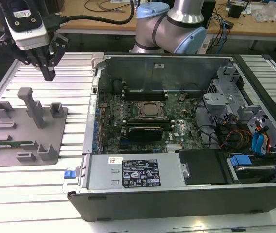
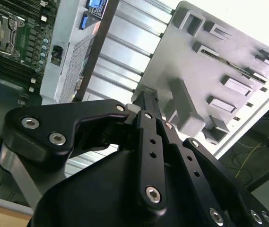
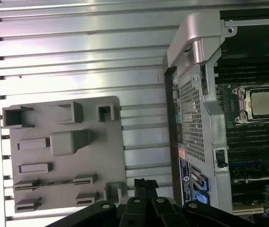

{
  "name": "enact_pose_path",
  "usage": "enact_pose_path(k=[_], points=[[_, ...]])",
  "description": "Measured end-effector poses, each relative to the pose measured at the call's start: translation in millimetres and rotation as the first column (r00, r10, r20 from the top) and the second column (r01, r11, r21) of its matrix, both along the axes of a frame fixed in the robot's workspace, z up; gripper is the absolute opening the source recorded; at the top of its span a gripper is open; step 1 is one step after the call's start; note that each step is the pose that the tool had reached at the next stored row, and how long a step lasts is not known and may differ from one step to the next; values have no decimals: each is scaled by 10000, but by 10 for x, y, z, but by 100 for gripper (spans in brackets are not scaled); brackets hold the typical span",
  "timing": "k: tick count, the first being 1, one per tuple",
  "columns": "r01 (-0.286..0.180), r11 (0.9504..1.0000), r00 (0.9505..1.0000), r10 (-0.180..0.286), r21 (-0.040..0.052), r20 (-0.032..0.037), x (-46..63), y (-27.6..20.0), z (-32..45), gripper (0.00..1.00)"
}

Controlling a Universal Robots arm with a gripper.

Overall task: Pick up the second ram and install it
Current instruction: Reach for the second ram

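One wide tabletop of ribbed, pale aluminium slats (image 1: 40,194) carries everything, its grooves running in straight lines under bright light. Behind it in the exterior view stands a wooden desk (image 1: 268,26) strewn with black cables. On the slats, toward the exterior view's right, lies a big dark-grey metal computer case (image 1: 176,204), open on top, with a green motherboard and its square silver processor socket (image 1: 150,110) inside. A silver-and-blue robot arm (image 1: 171,29) rises behind the case. On the exterior view's left rests a flat grey plastic holder plate (image 1: 55,126) with moulded posts and slots. The black pincer (image 1: 49,75) hangs in the air above that plate, its fingers pressed together with nothing between them. The second ram (image 1: 9,143), a thin green circuit-board stick, sits in a long slot of the plate, well apart from the pincer.
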State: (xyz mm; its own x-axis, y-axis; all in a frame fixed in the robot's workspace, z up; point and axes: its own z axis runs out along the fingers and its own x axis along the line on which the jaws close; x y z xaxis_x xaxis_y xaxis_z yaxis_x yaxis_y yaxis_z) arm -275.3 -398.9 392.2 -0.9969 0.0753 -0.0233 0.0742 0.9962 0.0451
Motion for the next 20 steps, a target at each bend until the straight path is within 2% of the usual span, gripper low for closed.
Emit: enact_pose_path(k=[11, 20], points=[[0, 10000, 10000, 0, 0, 1, -302, 0, -17, 8], [-1, 10000, 10000, 1, 0, 0, -445, 0, -24, 8]])
